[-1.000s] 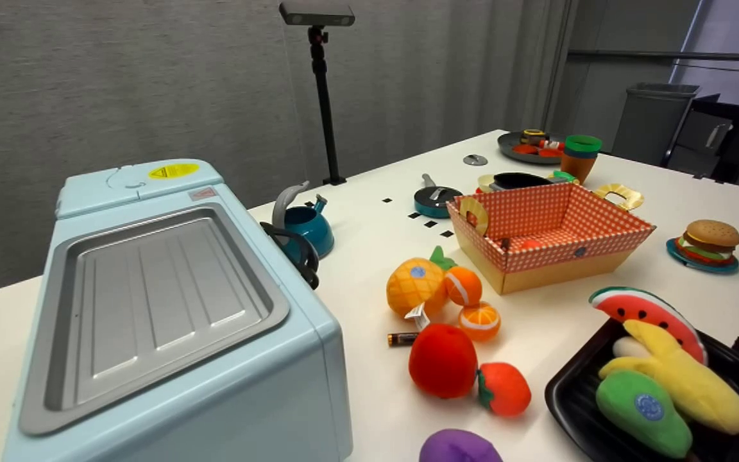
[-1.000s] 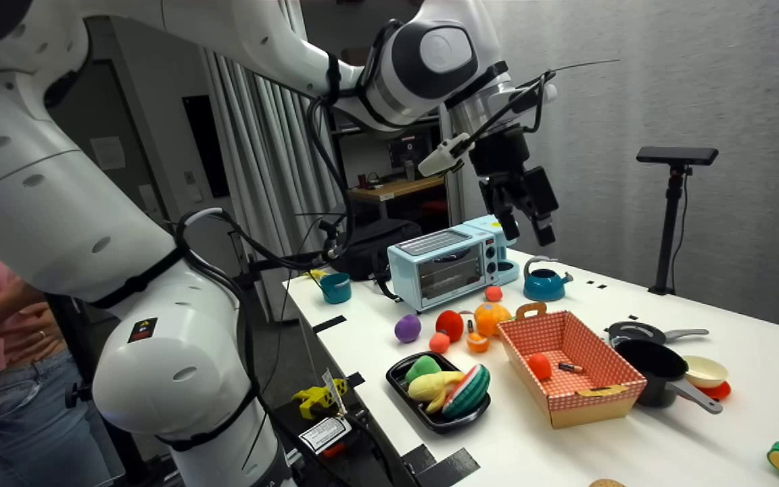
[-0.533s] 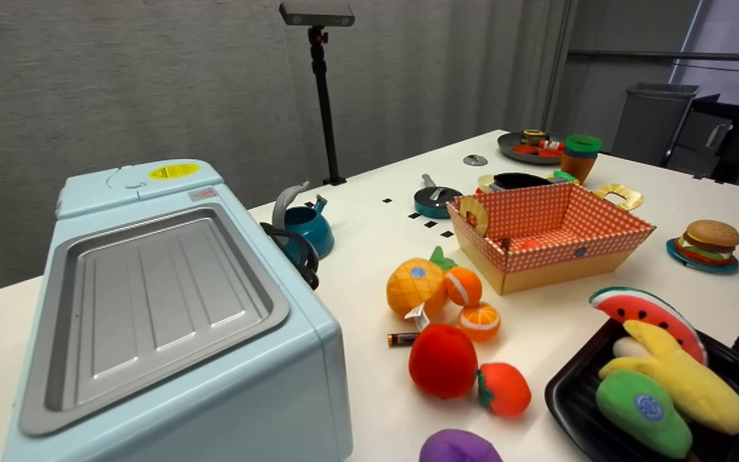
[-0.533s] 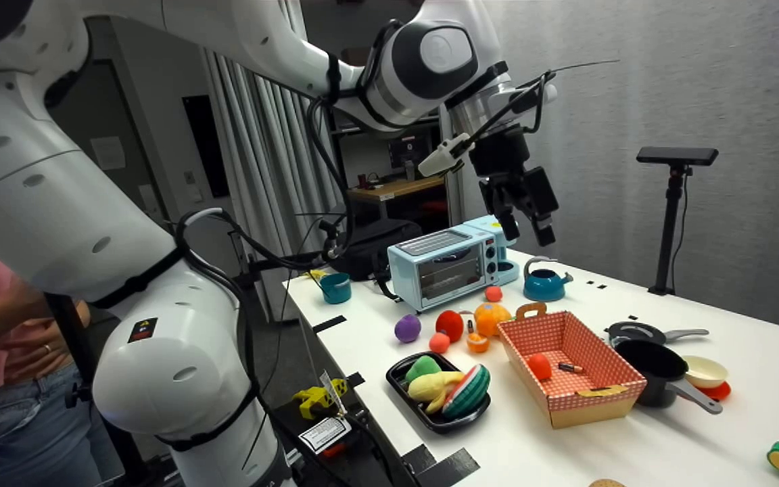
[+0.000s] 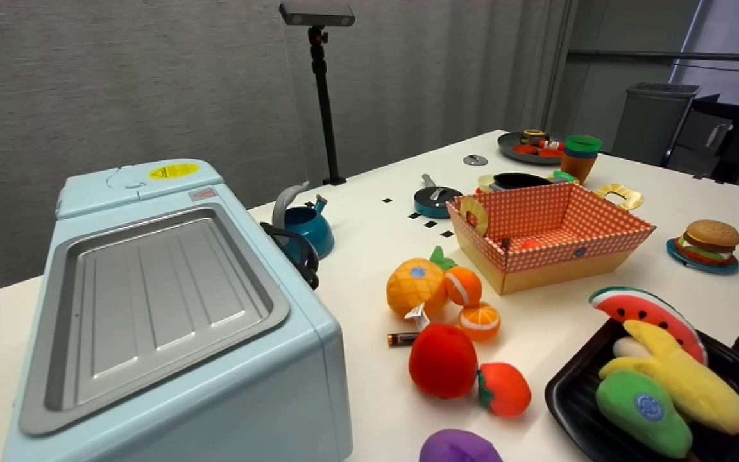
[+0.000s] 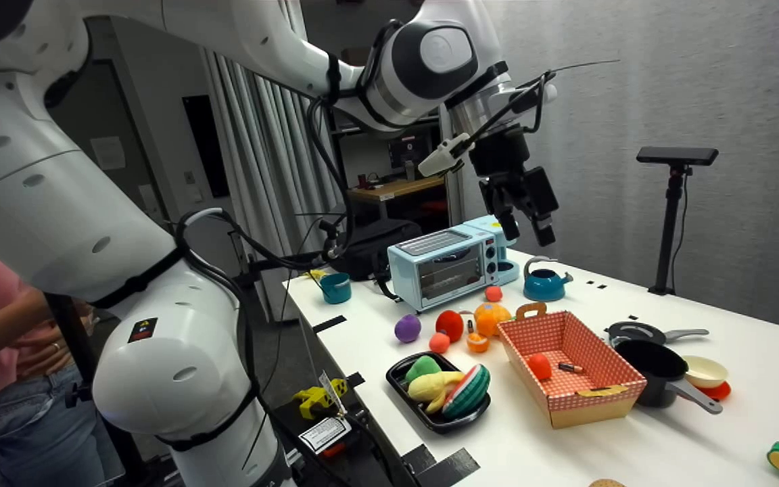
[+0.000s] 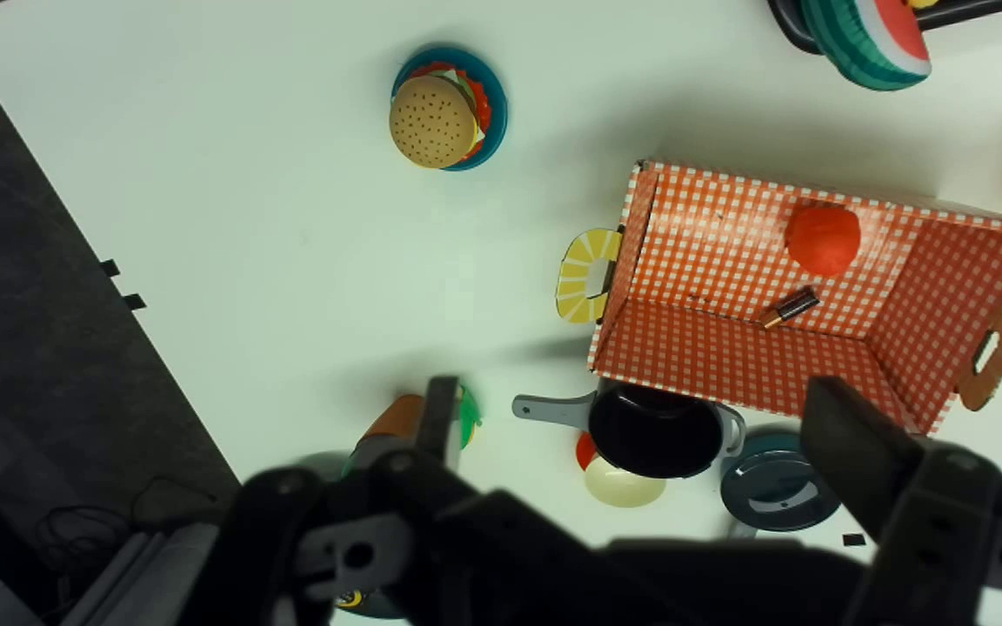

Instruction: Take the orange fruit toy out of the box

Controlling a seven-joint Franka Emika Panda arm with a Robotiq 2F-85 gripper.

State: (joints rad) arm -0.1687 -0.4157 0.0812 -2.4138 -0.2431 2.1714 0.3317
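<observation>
The orange fruit toy [image 6: 539,366] is a small roundish orange-red fruit. It lies inside the box [image 6: 592,414], which has a red-orange and white checked lining. In the wrist view the toy [image 7: 823,241] lies near the upper wall of the box [image 7: 701,356]. In an exterior view only the toy's top [image 5: 530,244] shows above the box's near wall [image 5: 568,273]. My gripper [image 6: 528,233] is open and empty, high above the table. In the wrist view its fingers [image 7: 634,391] are wide apart, with the toy well beyond them. The gripper is out of view in an exterior view.
A battery [image 7: 790,309] lies in the box beside the toy. A black pot [image 6: 656,372] stands against the box. A black tray of toy produce [image 6: 437,423], a big red fruit [image 6: 450,326], a blue appliance [image 6: 450,264] and a toy burger [image 7: 433,122] are around it.
The arm, gripper, toy and box have not visibly moved. Only the person at the left edge of an exterior view has shifted their arms.
</observation>
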